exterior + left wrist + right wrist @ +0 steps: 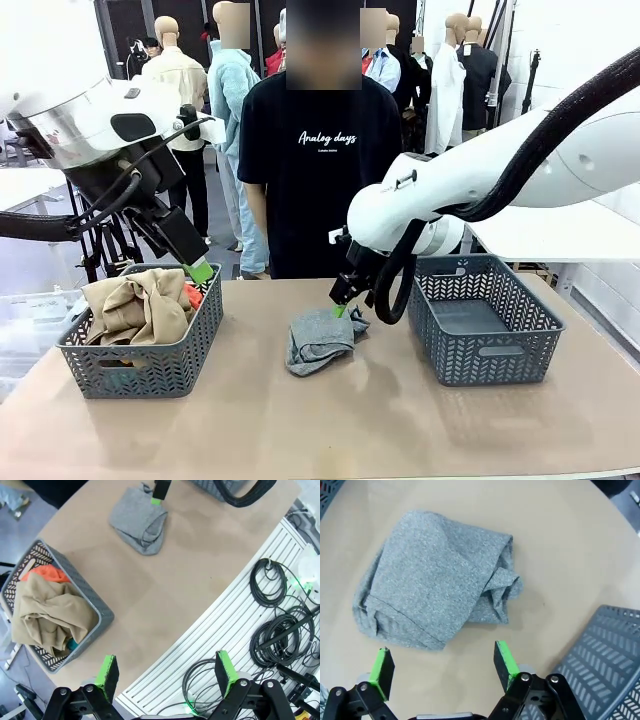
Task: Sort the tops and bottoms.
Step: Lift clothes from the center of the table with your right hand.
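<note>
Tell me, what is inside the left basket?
The left basket holds a tan garment on top, with orange cloth and a bit of teal beneath; the rest underneath is covered.

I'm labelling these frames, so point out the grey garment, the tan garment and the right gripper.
Grey garment [427, 587], right wrist view, middle of its flat top.
Tan garment [47, 615], left wrist view, its crumpled centre.
Right gripper [442, 667], right wrist view, midway between fingertips.

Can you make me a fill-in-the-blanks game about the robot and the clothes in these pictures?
1. The grey garment lies on the ____.
2. The tan garment sits in the ____ basket, counted from the robot's side.
3. The right gripper hangs over the grey garment with its jaws ____.
4. The right basket has ____ clothes in it.

Missing words: table; left; open; no
</note>
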{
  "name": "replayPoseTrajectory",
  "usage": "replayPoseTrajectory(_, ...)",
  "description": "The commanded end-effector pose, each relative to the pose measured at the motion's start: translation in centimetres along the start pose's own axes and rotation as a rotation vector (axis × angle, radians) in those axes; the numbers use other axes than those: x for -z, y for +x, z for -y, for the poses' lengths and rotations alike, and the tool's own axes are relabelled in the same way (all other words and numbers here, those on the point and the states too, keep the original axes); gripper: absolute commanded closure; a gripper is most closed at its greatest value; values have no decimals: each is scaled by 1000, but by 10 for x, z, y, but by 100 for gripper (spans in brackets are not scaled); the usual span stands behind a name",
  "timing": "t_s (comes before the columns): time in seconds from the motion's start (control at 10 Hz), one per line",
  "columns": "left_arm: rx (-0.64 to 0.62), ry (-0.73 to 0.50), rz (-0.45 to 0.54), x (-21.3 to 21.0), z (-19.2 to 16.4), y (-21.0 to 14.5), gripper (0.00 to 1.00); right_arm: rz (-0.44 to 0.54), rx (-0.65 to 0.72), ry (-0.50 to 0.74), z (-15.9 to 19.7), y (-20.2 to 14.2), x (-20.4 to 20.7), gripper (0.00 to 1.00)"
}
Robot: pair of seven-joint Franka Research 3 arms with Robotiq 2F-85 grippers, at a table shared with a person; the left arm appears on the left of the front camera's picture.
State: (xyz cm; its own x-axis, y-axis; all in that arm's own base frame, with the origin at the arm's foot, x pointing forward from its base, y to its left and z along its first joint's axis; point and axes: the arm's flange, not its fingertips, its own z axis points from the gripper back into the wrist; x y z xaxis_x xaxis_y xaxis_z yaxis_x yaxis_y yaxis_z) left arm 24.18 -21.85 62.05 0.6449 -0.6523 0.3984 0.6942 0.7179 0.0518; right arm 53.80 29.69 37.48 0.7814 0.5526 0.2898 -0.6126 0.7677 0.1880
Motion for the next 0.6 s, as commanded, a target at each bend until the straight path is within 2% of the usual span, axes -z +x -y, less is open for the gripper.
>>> replayPoseTrajectory(0.0,15,-10,-2,-2,-1,0,0,21,14,26,0,-2,-10,0)
replayPoseTrajectory(0.2,15,-10,-2,-2,-1,0,0,-5,2,-49,-8,-4,-1,0)
replayPoseTrajectory(0.5,15,-10,-2,-2,-1,0,0,19,-33,-92,-6,18,32,0)
